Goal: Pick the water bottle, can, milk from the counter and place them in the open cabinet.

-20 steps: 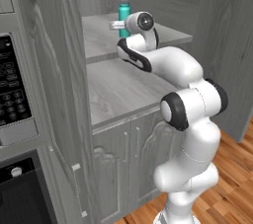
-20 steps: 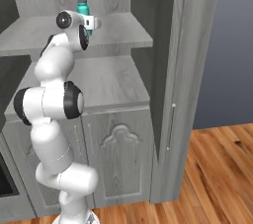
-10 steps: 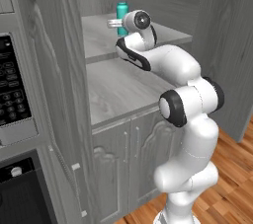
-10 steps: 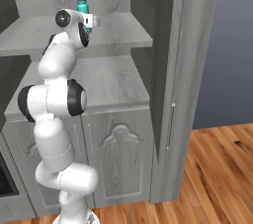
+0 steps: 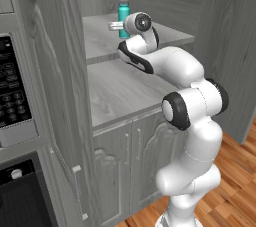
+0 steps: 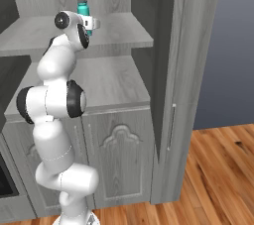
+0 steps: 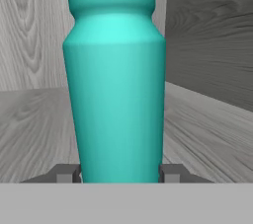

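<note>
The teal water bottle (image 5: pixel 123 10) (image 6: pixel 83 7) stands upright about midway back on the open cabinet's upper shelf (image 5: pixel 167 32) (image 6: pixel 121 30). My gripper (image 5: pixel 119 25) (image 6: pixel 92 22) reaches in over that shelf and is shut on the bottle's lower body. Close up in the hand view, the water bottle (image 7: pixel 116 80) sits between my two fingertips (image 7: pixel 66 172), with my gripper (image 7: pixel 118 172) squeezing its sides. The grey cap shows at the top edge. The bottle's base is hidden, so contact with the shelf cannot be told. The can, the milk and the counter are out of view.
Below is a deeper grey shelf (image 5: pixel 120 91) (image 6: pixel 109 83). The cabinet's slab door (image 6: pixel 176 70) stands open on the right. Low arched-panel doors (image 5: pixel 132 166) (image 6: pixel 119 154) sit underneath. A microwave (image 5: pixel 11 88) and oven (image 5: pixel 20 191) are to the left, and the wood floor (image 6: pixel 218 169) to the right.
The hand and the bottle have sunk slightly toward the upper shelf. The arm's pose is otherwise almost the same.
</note>
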